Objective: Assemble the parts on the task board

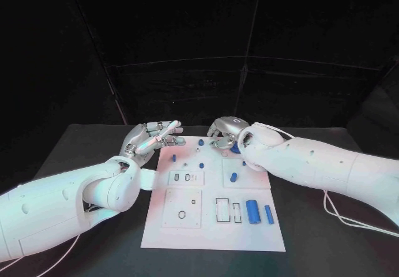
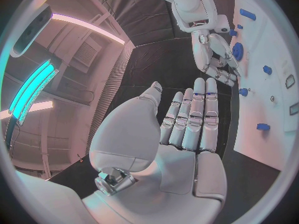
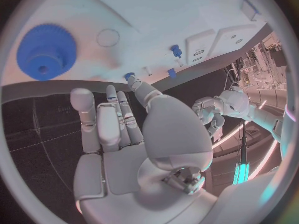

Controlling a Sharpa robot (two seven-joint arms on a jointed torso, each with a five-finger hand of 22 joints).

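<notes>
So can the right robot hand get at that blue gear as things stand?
Probably yes. The right robot hand is open and empty beside the far edge of the white board, and the blue gear lies bare under the hand, with nothing between them.

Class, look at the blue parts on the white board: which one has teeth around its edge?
The blue gear, lying flat on the board under the right hand. It is a round toothed wheel with a centre hole; the other blue parts are toothless.

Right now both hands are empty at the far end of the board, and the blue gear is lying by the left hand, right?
Not quite: the blue gear lies by the right hand, as the right wrist view shows. Both hands are empty at the task board far end; the left hand holds nothing.
</notes>
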